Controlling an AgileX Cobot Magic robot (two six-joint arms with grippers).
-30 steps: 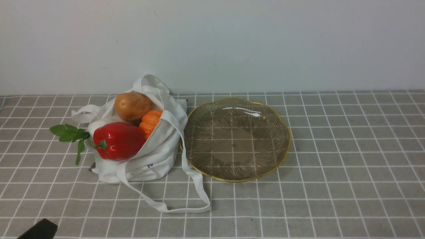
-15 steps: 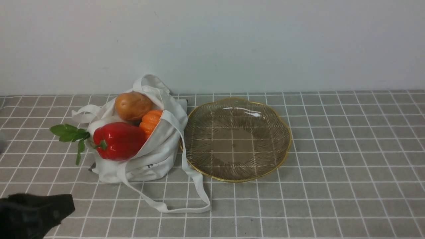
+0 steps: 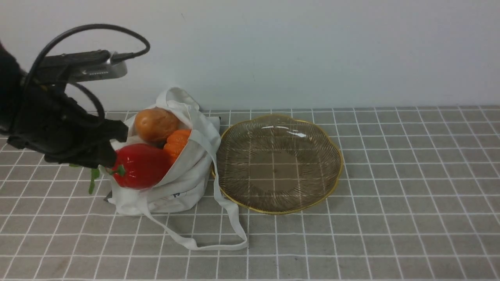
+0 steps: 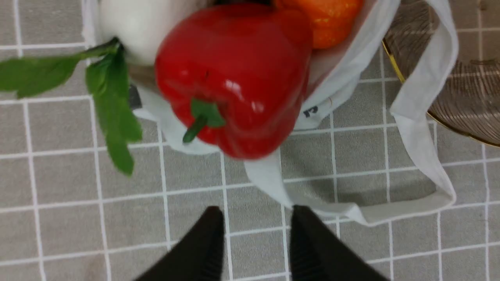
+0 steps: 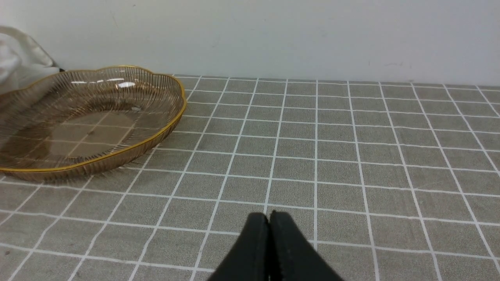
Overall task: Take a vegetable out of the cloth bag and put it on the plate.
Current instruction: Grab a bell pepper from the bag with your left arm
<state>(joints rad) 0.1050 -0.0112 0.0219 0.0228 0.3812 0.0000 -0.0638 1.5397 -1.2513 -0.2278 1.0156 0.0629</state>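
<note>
The red bell pepper (image 3: pixel 142 166) lies in the mouth of the white cloth bag (image 3: pixel 187 175), stem pointing left. The left wrist view shows the pepper (image 4: pixel 238 78) close ahead, with bag fabric (image 4: pixel 343 78) around it. My left gripper (image 3: pixel 117 146) hovers at the bag's left side, just beside the pepper; in its wrist view the left gripper (image 4: pixel 256 212) is open and empty. The ribbed glass plate (image 3: pixel 277 171) with its gold rim stands right of the bag and holds nothing. My right gripper (image 5: pixel 268 215) is shut and empty, low over the tablecloth to the right of the plate (image 5: pixel 90 117).
A brown potato (image 3: pixel 156 124) and a small orange pumpkin (image 3: pixel 176 143) sit in the bag behind the pepper. Green leaves (image 4: pixel 113 105) stick out on the bag's left. A strap loop (image 3: pixel 218 244) lies on the checked cloth in front. A white wall stands behind.
My left arm has moved forward from the bottom left corner to the bag's left side, now covering most of the leaves. Bag, vegetables and plate have not moved.
</note>
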